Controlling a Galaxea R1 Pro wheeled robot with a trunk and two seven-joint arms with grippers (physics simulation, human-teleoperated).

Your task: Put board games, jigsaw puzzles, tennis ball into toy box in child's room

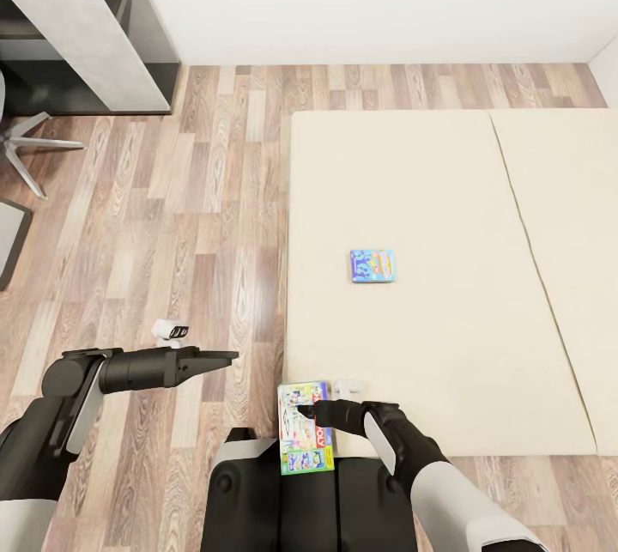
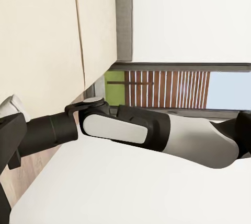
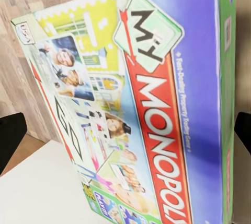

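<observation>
In the head view, the larger green-edged board game (image 1: 305, 427) is seen at the near edge of the bed (image 1: 412, 191), overhanging toward the robot's trunk, with the right gripper (image 1: 319, 413) placed over it. The dark fingers (image 1: 330, 415) lie across the box's top, but whether they clamp it cannot be told. The small blue board game (image 1: 372, 265) lies flat near the middle of the beige mattress, well apart from the first. The left gripper (image 1: 225, 356) is held over the wood-plank floor (image 1: 172, 217) beside the bed, its fingers spread wide open and carrying nothing. Part of the desk (image 1: 77, 15) is seen at the far left corner.

In the right wrist view, the box lid (image 3: 151, 104) is shown close up, with red "MONOPOLY" lettering readable and dark fingertips (image 3: 10, 140) at either side of the box.

In the left wrist view, the right forearm (image 2: 151, 130) is seen stretched above the mattress (image 2: 42, 36).
</observation>
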